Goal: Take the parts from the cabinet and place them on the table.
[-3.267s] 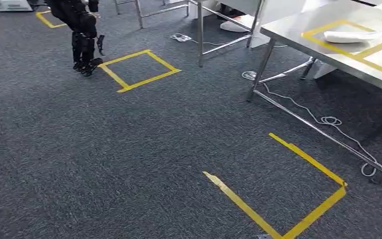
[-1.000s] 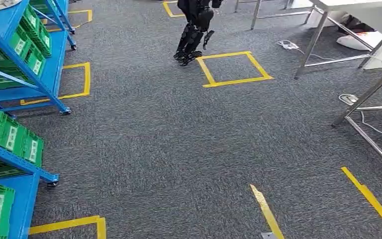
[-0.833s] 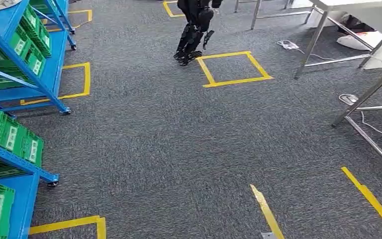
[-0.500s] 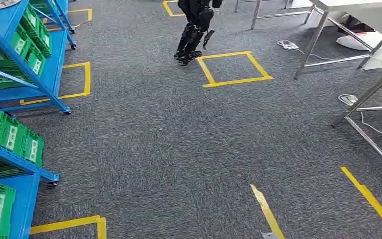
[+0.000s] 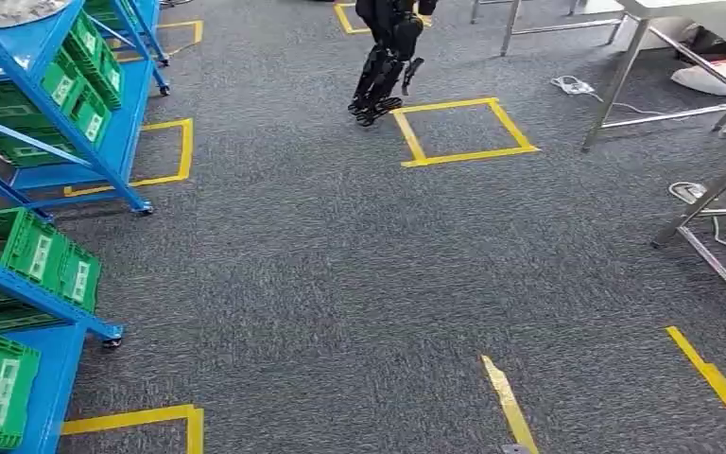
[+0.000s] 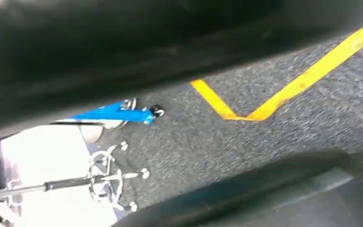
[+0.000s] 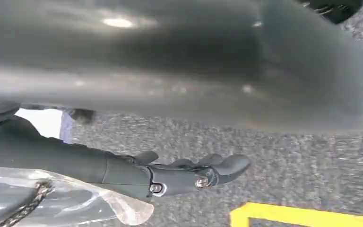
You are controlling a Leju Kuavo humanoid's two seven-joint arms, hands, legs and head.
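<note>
Camera panned slightly: blue cabinet (image 5: 47, 142) with green bins (image 5: 52, 270) shifted right, at frame left. My right robot hand (image 7: 189, 175) is open and empty; left robot hand state: cannot tell.

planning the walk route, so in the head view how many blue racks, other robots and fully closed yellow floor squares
blue racks: 2, the second nearer
other robot: 1
closed yellow floor square: 1
total: 4
</note>
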